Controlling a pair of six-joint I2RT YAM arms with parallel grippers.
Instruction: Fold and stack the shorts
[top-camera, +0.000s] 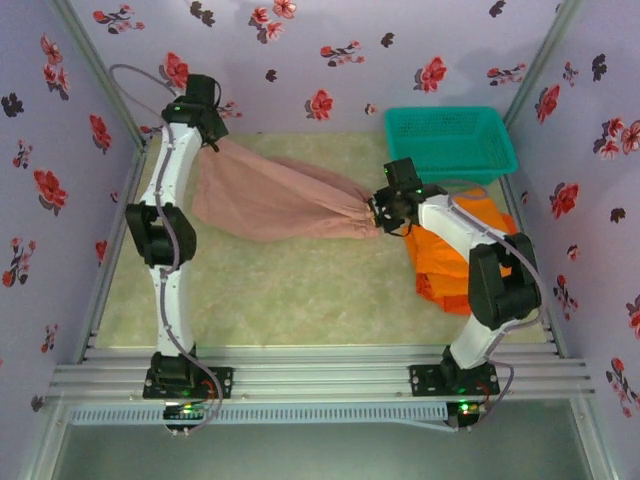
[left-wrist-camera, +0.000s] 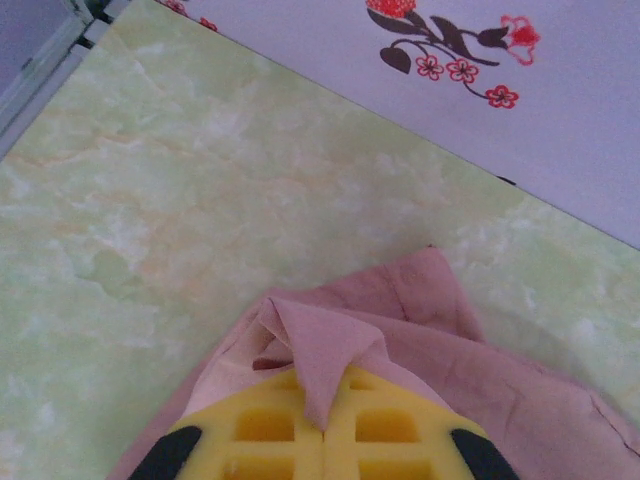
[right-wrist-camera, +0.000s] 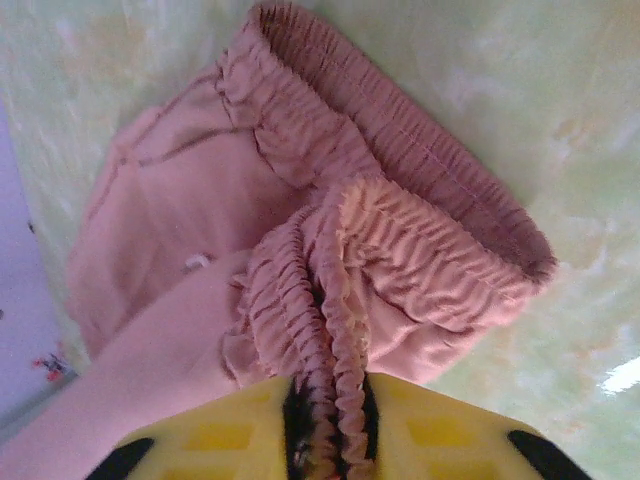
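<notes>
The dusty pink shorts (top-camera: 280, 200) hang stretched between my two grippers over the back of the table. My left gripper (top-camera: 213, 142) is at the far left, shut on a corner of a leg hem (left-wrist-camera: 322, 430); the pink cloth (left-wrist-camera: 480, 350) trails from its yellow pads. My right gripper (top-camera: 381, 222) is at the gathered waistband (right-wrist-camera: 400, 250). Its jaws stand slightly apart, with dark gaps on both sides of the bunched elastic (right-wrist-camera: 330, 440) that still lies between them. Bright orange shorts (top-camera: 450, 270) lie folded at the right, partly under my right arm.
A teal mesh basket (top-camera: 450, 140) stands at the back right, just behind my right gripper. Flowered walls close in the back and both sides. Bare marbled tabletop (top-camera: 300, 290) lies in front of the pink shorts.
</notes>
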